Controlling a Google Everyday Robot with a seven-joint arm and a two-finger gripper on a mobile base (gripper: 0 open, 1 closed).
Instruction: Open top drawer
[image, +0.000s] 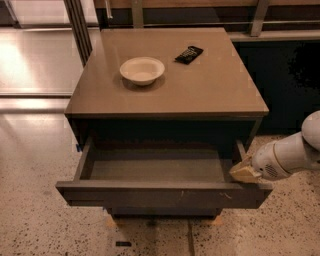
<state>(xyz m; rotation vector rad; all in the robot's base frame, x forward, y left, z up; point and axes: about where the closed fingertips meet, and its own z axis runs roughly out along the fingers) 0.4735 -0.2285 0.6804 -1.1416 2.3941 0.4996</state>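
Below the worktop (200, 90), the top drawer (160, 192) stands pulled well out toward the near side, grey inside showing. At its near right corner rests the gripper (244, 172); whether it grasps is unclear.

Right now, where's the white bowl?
The bowl sits on the cabinet, left of the dark packet; the gripper is at the right end of the top drawer.
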